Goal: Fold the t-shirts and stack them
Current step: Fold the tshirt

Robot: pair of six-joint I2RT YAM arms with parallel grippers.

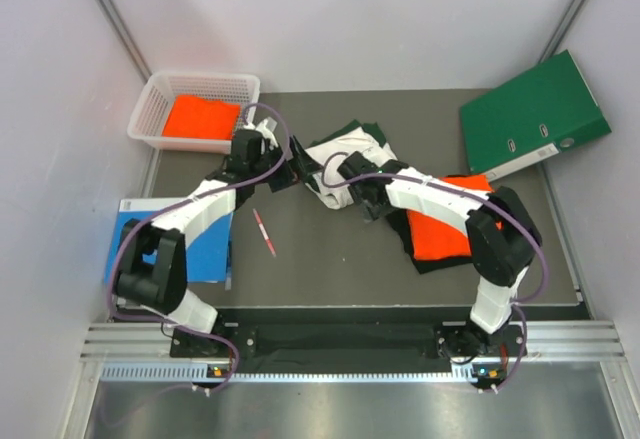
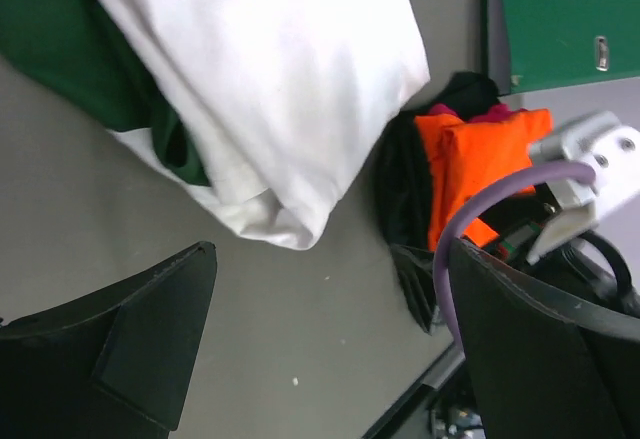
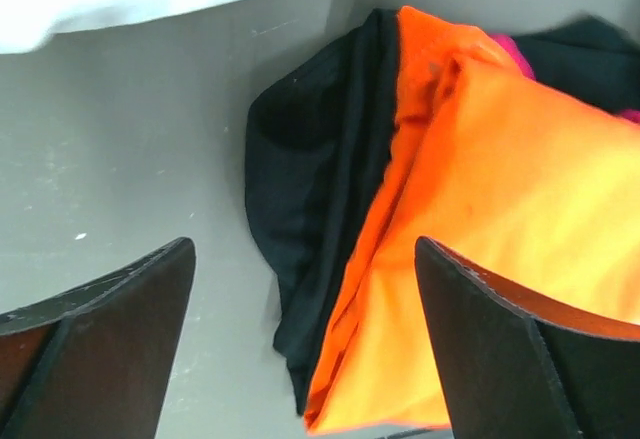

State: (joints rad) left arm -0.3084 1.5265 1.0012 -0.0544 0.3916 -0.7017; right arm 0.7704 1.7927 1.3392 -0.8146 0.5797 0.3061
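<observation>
The white t-shirt with green sleeves point(image 1: 345, 159) lies bunched at the table's middle back; it fills the top of the left wrist view point(image 2: 280, 79). A folded orange t-shirt point(image 1: 445, 224) lies on a black t-shirt point(image 1: 425, 259) at the right; both show in the right wrist view, orange point(image 3: 500, 259) over black point(image 3: 310, 199). Another orange t-shirt point(image 1: 200, 117) lies in the basket. My left gripper point(image 1: 285, 174) is open and empty just left of the white shirt. My right gripper point(image 1: 365, 199) is open and empty between the white shirt and the stack.
A white basket point(image 1: 150, 109) stands at the back left. A green binder point(image 1: 535, 114) lies at the back right. A blue book point(image 1: 205, 244) lies at the left under my left arm. A red pen point(image 1: 264, 232) lies on the grey mat.
</observation>
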